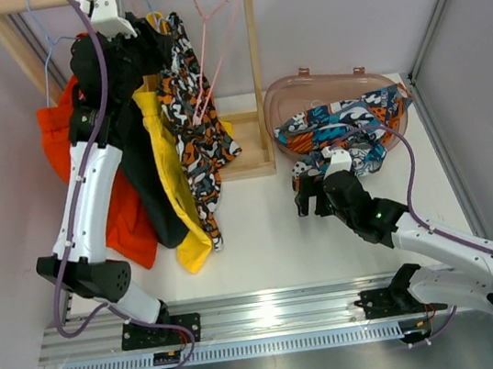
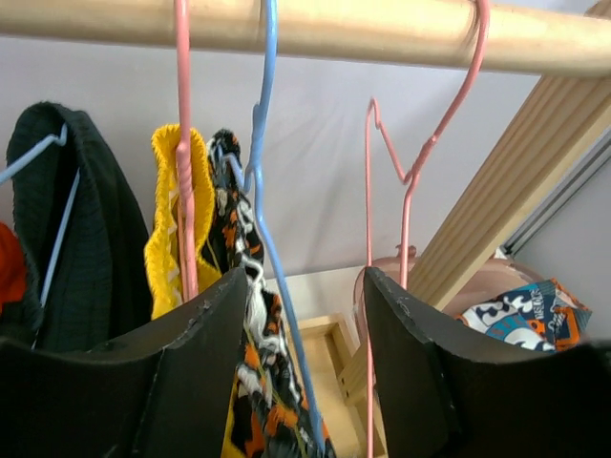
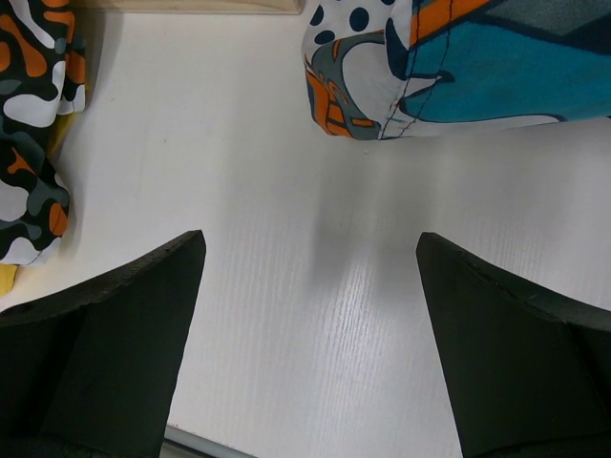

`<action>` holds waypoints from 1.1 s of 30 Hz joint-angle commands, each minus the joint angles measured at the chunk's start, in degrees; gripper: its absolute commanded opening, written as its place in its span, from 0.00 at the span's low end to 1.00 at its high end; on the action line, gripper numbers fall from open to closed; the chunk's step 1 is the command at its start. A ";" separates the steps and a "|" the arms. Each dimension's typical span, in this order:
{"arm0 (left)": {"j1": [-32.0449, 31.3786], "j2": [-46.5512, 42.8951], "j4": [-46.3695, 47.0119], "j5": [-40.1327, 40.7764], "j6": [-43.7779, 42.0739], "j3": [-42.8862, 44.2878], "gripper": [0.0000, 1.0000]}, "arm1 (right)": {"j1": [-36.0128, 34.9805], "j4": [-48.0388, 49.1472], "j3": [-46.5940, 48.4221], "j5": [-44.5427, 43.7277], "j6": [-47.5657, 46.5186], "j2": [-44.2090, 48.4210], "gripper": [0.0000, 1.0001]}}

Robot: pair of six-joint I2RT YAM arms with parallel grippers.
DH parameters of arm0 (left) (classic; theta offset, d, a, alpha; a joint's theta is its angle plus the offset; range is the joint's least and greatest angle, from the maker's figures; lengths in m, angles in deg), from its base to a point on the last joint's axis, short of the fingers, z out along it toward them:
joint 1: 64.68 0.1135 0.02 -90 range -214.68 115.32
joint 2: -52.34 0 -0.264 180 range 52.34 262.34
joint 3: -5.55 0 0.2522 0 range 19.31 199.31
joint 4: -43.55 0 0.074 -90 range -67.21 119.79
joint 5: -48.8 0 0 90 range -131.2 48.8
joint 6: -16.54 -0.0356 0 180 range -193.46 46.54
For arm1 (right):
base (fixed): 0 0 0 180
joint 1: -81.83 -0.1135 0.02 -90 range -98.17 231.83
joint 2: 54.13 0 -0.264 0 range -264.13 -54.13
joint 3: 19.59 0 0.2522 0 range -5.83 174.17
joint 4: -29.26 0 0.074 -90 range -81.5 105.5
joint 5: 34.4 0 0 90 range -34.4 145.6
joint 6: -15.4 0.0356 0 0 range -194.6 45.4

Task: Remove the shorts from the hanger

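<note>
Four pairs of shorts hang on the wooden rack (image 1: 257,72): orange-red (image 1: 87,171), black (image 1: 148,180), yellow (image 1: 180,208) and black-white-orange patterned (image 1: 196,127). The teal-orange-black patterned shorts (image 1: 349,123) lie in a pink basket (image 1: 284,95). My left gripper (image 1: 144,23) is up at the rod, open. In the left wrist view it (image 2: 305,296) has the blue hanger (image 2: 267,219) and the black-white-orange shorts (image 2: 253,315) between its jaws, not pinched. My right gripper (image 1: 309,196) is open and empty, low over the table (image 3: 286,191) in front of the basket.
The wooden rod (image 2: 334,29) carries an empty pink hanger (image 2: 410,181) right of the blue one, and a pink hanger (image 2: 183,143) holding the yellow shorts (image 2: 167,239). The rack's base frame (image 1: 252,160) stands beside the basket. Purple walls close in behind and on both sides.
</note>
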 commanded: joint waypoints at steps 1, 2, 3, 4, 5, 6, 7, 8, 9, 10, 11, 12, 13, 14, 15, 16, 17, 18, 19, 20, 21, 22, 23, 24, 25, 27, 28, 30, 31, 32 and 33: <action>0.26 2.23 -1.87 -1.47 1.02 5.32 0.57 | -0.33 1.73 -0.25 -1.85 1.01 -0.10 0.99; 0.26 2.49 -1.88 -1.12 1.02 5.93 0.56 | -0.33 1.64 -0.34 -1.85 0.93 -0.01 0.99; 0.26 2.93 -1.88 -0.95 1.11 6.02 0.54 | -0.33 1.55 -0.34 -1.94 0.84 -0.01 0.99; 0.26 3.11 -1.88 -0.77 1.19 6.02 0.53 | -0.42 1.47 -0.34 -2.11 0.66 0.08 0.99; 0.26 3.28 -1.88 -0.86 1.19 6.28 0.52 | -0.42 1.29 -0.43 -2.20 0.57 0.17 0.99; 0.26 3.89 -2.23 -0.68 1.46 6.55 0.49 | -0.24 1.20 -0.34 -2.38 0.57 0.25 0.99; 0.35 4.25 -3.10 -0.42 1.55 7.25 0.49 | -0.33 1.12 -0.34 -2.47 0.40 0.26 1.00; 0.35 4.51 -3.54 -0.42 1.63 7.51 0.48 | -0.33 1.03 -0.34 -2.64 0.22 0.34 0.99; 0.26 4.78 -3.98 -0.59 1.98 7.69 0.48 | -0.33 1.11 -0.34 -2.73 0.14 0.43 1.00; 0.26 5.04 -4.16 -0.59 1.99 7.61 0.47 | -0.33 0.94 -0.43 -2.73 0.13 0.34 0.99; 0.26 5.22 -4.43 -0.68 1.99 7.43 0.46 | -0.24 0.94 -0.52 -2.82 0.05 0.34 0.99; 0.26 5.31 -4.60 -0.51 2.07 7.43 0.45 | -0.33 0.94 -0.60 -2.82 0.13 0.52 0.99; 0.26 5.57 -4.78 -0.33 1.99 7.34 0.43 | -0.24 0.94 -0.69 -2.82 0.13 0.52 0.99; 0.26 5.66 -4.78 -0.15 1.90 7.34 0.41 | -0.33 1.03 -0.78 -2.82 0.05 0.52 0.99; 0.26 5.83 -4.87 0.11 1.72 7.43 0.38 | -0.24 1.11 -0.87 -2.82 0.05 0.52 1.00; 0.26 6.27 -4.95 0.11 1.63 7.86 0.38 | -0.24 1.11 -0.96 -2.82 0.05 0.52 0.99; 0.26 6.62 -4.87 0.20 1.63 8.04 0.36 | -0.24 1.11 -0.96 -2.82 0.13 0.52 0.99; 0.26 7.06 -5.22 0.20 1.55 8.57 0.33 | -0.24 1.11 -1.13 -2.73 0.13 0.52 0.99; 0.26 7.50 -5.48 0.20 1.55 9.27 0.26 | -0.16 1.11 -1.22 -2.91 0.13 0.52 0.99; 0.26 8.03 -5.92 0.29 1.63 11.36 0.18 | -0.15 1.20 -1.22 -2.91 0.13 0.52 0.99; 0.26 9.42 -6.97 0.37 1.81 12.43 0.01 | -0.15 1.20 -1.31 -2.91 0.22 0.52 0.99; 0.26 10.13 -7.67 0.37 1.81 13.48 0.00 | -0.15 1.20 -1.48 -2.99 0.31 0.52 1.00; 0.26 10.75 -8.03 -0.23 1.90 16.54 0.00 | -0.24 1.29 -1.57 -2.91 0.31 0.52 0.99; 0.26 11.63 -8.21 -0.85 2.07 17.53 0.00 | -0.24 1.38 -1.83 -2.99 0.48 0.52 1.00; 0.26 11.98 -8.21 -1.64 2.16 18.32 0.00 | -0.16 1.38 -1.92 -3.00 0.57 0.52 0.99; 0.08 12.51 -8.56 -2.78 2.77 22.70 0.00 | -0.24 1.90 -2.10 -2.82 0.66 0.78 0.99; 0.08 13.91 -10.56 -3.22 3.04 26.90 0.00 | -0.33 1.99 -2.10 -2.73 0.57 0.78 0.99; 0.08 14.97 -12.07 -3.93 4.52 33.05 0.00 | -0.77 2.34 -0.61 -2.38 -0.04 1.13 0.99; 0.08 14.28 -12.16 -4.19 5.06 33.27 0.00 | -2.07 2.43 0.26 -2.38 -1.35 1.22 1.00; 0.08 13.31 -10.77 -4.37 5.50 32.92 0.00 | -3.13 2.52 2.88 -2.55 -2.14 1.40 0.99; 0.00 12.09 -9.71 -4.72 6.55 29.87 0.00 | -4.27 2.35 4.65 -2.99 -3.02 1.31 0.99</action>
